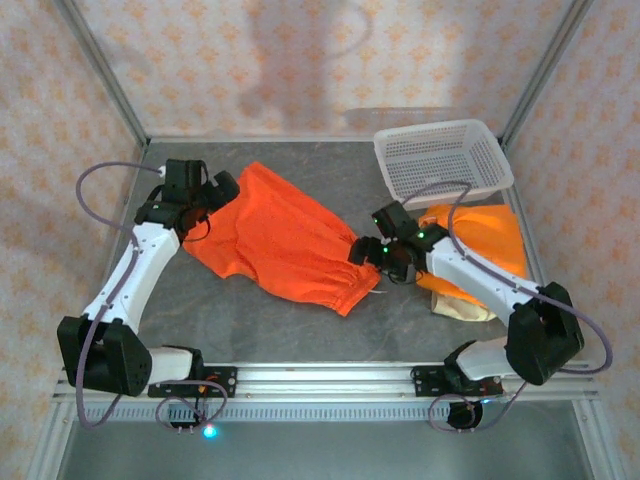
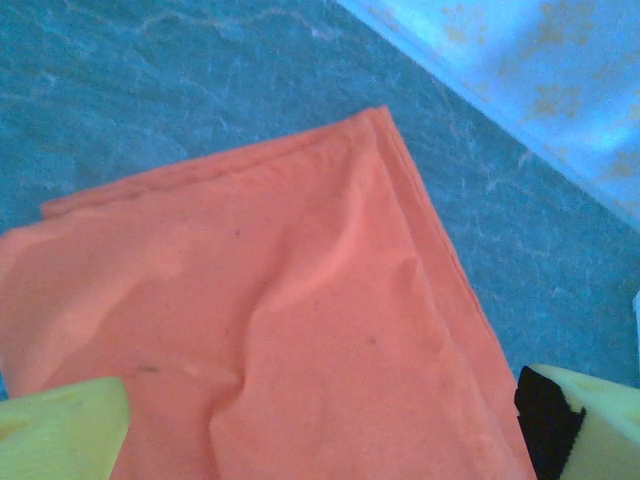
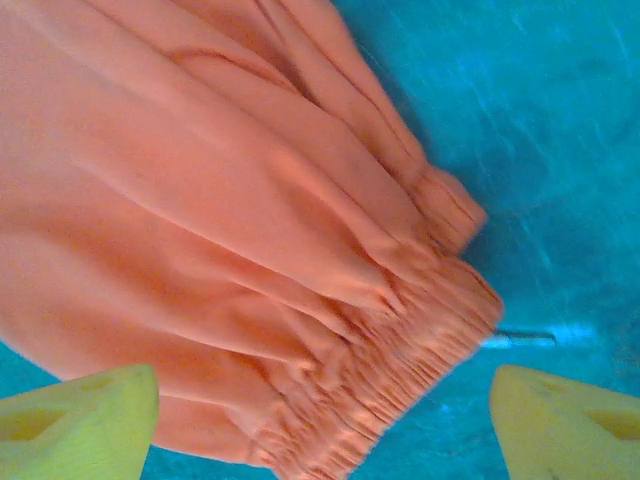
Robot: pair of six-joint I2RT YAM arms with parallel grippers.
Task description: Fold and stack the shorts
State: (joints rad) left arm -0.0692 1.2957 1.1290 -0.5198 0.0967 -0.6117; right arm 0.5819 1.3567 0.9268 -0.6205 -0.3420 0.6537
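Centre-left: left gripper [image 1: 215, 190] wide open at the upper-left corner of orange shorts [image 1: 280, 240] lying flat across mid-frame on the grey surface [image 1: 250, 320]. Right of centre: right gripper [image 1: 365, 250] with jaws spread either side of the elastic waistband, nothing clamped. Far right: second orange pair [image 1: 490, 235] over beige pair [image 1: 465, 308], white basket [image 1: 445, 155] upper right.
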